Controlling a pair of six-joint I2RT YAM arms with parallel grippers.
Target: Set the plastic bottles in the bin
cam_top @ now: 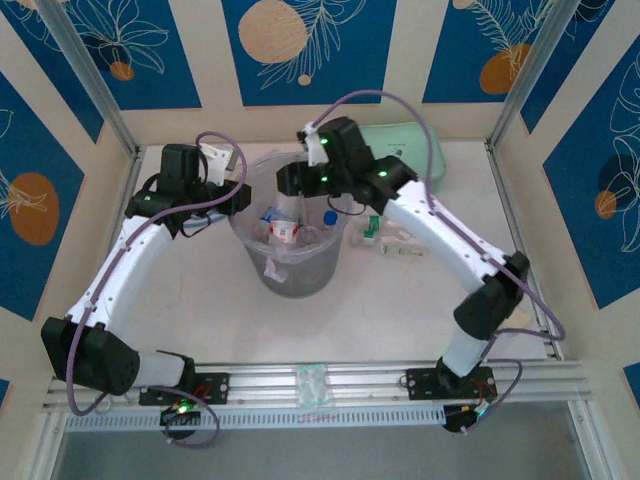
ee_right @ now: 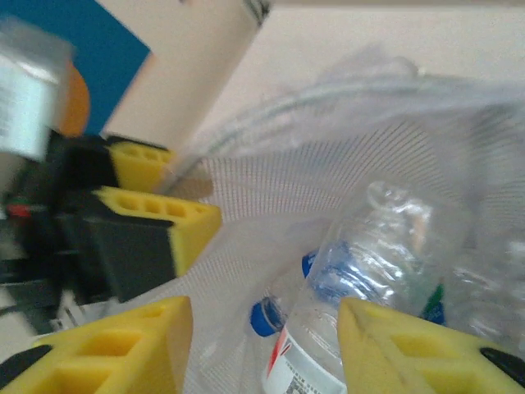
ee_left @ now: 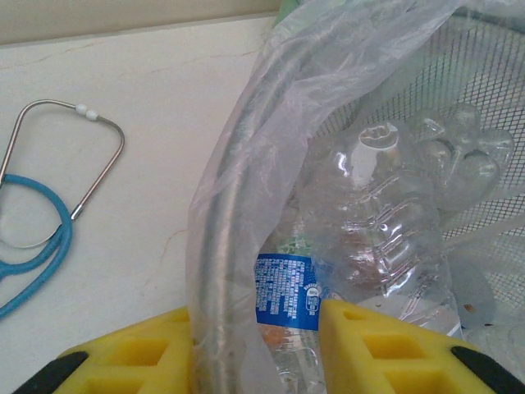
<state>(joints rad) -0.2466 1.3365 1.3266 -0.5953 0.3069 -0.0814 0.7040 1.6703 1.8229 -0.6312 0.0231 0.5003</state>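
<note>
The bin [cam_top: 296, 276], lined with a clear bag, stands mid-table and holds several plastic bottles [cam_top: 285, 232]. My left gripper [cam_top: 238, 200] straddles its left rim [ee_left: 220, 246], shut on the rim and bag, one finger outside and one inside [ee_left: 256, 316]. Past it lie a blue-labelled bottle [ee_left: 287, 291] and a crumpled clear one [ee_left: 385, 213]. My right gripper [cam_top: 297, 182] hangs open over the bin's mouth [ee_right: 264, 316]. Below its fingers a clear bottle [ee_right: 353, 279] with a red-white label lies loose beside a blue cap [ee_right: 262, 318]. More bottles [cam_top: 398, 243] lie on the table right of the bin.
A mint green zip case [cam_top: 405, 140] sits at the back right behind the right arm. A blue stethoscope [ee_left: 49, 205] lies on the table just left of the bin. The left gripper's yellow fingers [ee_right: 156, 217] are on the rim in the right wrist view.
</note>
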